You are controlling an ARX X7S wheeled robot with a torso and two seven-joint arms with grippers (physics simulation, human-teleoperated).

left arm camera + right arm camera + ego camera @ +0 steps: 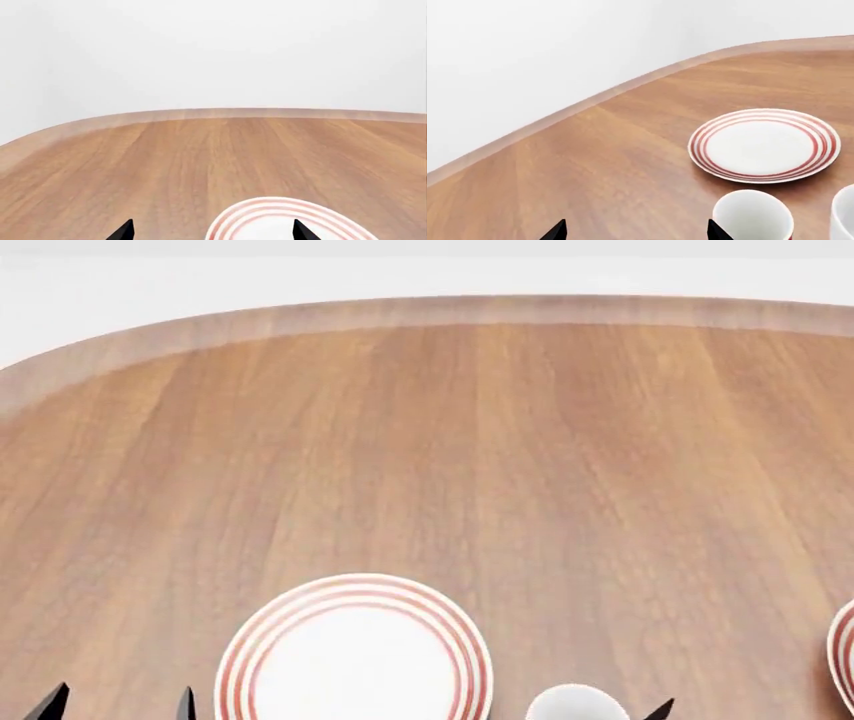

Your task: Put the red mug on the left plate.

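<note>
Holding your right gripper point(635, 231) wide and empty, you had a white mug point(752, 216) just ahead, off-centre past one tip — you needed to centre on the red one before closing. The left plate point(764, 145) lay near beyond it; your left gripper point(212, 232) gaped empty too.

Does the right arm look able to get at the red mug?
Hard to tell: a white mug stands just ahead of the right gripper, a little off to one side of its open jaws, and the red mug is almost wholly out of view.
</note>
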